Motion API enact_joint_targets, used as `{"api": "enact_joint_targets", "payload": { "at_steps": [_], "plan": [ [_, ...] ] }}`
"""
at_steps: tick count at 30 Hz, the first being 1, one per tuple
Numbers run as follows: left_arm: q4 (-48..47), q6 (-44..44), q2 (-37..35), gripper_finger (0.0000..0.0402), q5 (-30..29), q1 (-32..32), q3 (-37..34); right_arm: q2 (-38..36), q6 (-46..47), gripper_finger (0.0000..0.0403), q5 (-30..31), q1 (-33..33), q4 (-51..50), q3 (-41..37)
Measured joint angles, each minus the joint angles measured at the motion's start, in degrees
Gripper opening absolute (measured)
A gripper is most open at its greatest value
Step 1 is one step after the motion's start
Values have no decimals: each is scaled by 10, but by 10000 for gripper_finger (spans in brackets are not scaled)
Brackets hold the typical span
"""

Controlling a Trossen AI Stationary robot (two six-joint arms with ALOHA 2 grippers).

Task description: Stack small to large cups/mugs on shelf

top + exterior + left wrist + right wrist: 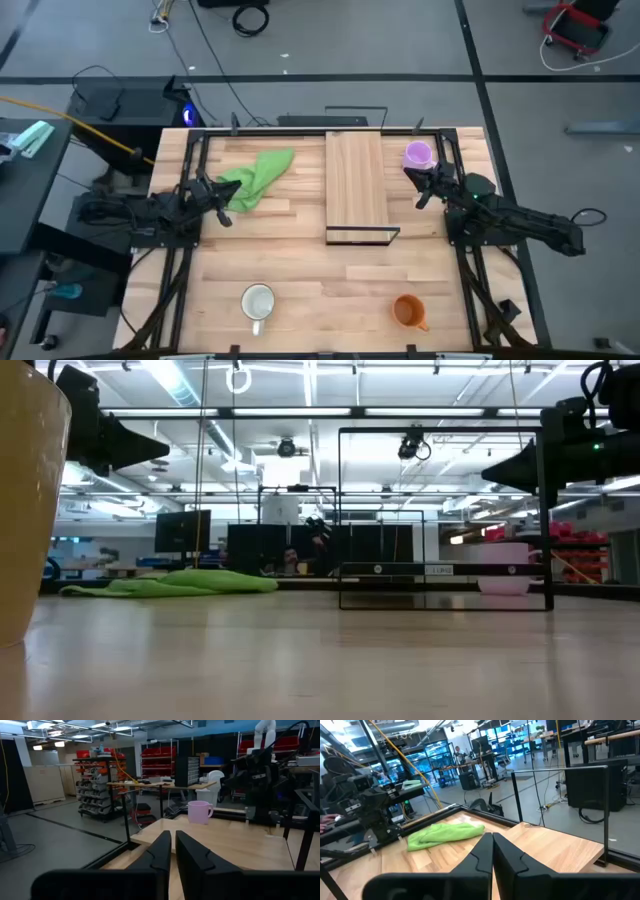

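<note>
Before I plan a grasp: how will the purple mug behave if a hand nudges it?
The purple mug stands upright on the table beside the shelf, so it would probably slide rather than roll. A push near its rim might tip it. It looks rigid.

My overhead camera shows a grey concrete floor (330, 45) crossed by dark seam lines. I take the slatted wooden table (300, 265) as landmark. Beyond its far edge, black and white cables (205, 30) trail over the floor; farther off, toward the right corner, stands a red wheeled cart (575, 25). Beside the table's left edge sits a dark bench (25, 190). From table height I see long ceiling light strips (310, 385) overhead. Beyond the table stand red storage racks (157, 762) and a glass-walled bay lit blue (427, 757).
</note>
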Motion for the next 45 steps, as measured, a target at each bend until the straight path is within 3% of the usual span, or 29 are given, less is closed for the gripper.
{"api": "enact_joint_targets", "payload": {
  "at_steps": [45],
  "plan": [
    [0, 0, 0, 33, 0, 0, 0, 0, 0, 12, 0, 0, 0, 0]
  ]
}}
